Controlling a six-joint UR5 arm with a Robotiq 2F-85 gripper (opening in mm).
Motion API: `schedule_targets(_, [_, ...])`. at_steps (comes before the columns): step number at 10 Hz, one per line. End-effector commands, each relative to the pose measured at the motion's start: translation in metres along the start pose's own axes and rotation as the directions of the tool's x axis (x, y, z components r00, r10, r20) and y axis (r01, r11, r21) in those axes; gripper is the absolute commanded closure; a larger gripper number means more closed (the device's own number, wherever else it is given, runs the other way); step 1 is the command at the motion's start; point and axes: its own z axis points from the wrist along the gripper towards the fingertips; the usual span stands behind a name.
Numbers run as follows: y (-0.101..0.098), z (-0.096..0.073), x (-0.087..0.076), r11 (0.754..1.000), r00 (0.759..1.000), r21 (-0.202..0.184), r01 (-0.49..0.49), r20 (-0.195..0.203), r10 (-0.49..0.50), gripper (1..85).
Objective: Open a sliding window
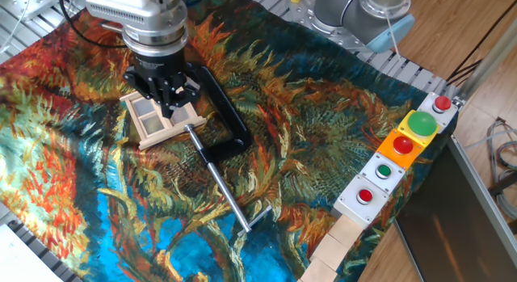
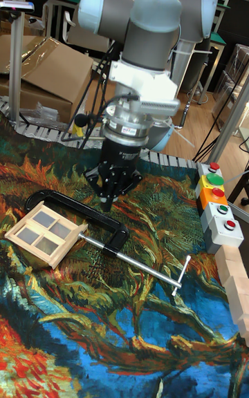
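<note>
The sliding window (image 1: 147,120) is a small pale wooden frame with crossbars and grey panes, lying flat on the patterned cloth at the left. My gripper (image 1: 170,109) points straight down over the window's right part, and its dark fingers cover that side. In the tall fixed view the window (image 2: 43,231) lies left of the gripper (image 2: 108,200). There the fingers come together to a point with nothing between them, well above the cloth by the clamp's bow. The tips do not touch the window frame.
A black C-clamp (image 1: 227,119) with a long steel rod (image 1: 226,197) lies right beside the window and runs toward the front. Button boxes (image 1: 400,149) line the right edge, with pale wooden blocks (image 1: 338,243) in front of them.
</note>
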Motion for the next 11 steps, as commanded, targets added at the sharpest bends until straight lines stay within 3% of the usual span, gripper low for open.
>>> schedule_targets(1, [-0.006, 0.021, 0.008, 0.998, 0.995, -0.017, 0.063, -0.075, -0.065, 84.3])
schedule_targets(2, [-0.004, 0.028, 0.016, 0.997, 0.994, -0.024, 0.069, -0.087, -0.071, 84.3])
schedule_targets(3, [-0.004, 0.029, 0.011, 0.997, 0.995, -0.021, 0.068, -0.066, -0.069, 84.3])
schedule_targets(5, [-0.007, 0.029, 0.009, 0.997, 0.996, -0.009, 0.070, -0.060, -0.071, 84.3])
schedule_targets(6, [-0.012, 0.029, 0.005, 0.997, 0.996, 0.011, 0.077, -0.047, -0.076, 84.3])
schedule_targets(7, [-0.010, 0.029, 0.007, 0.997, 0.996, 0.001, 0.077, -0.054, -0.077, 84.3])
schedule_targets(8, [-0.013, 0.040, 0.009, 0.994, 0.991, 0.005, 0.106, -0.088, -0.105, 84.3])
schedule_targets(9, [-0.018, 0.052, 0.008, 0.990, 0.985, 0.008, 0.142, -0.097, -0.140, 84.3])
schedule_targets(11, [-0.031, 0.065, 0.021, 0.973, 0.970, -0.009, 0.229, -0.079, -0.229, 84.3])
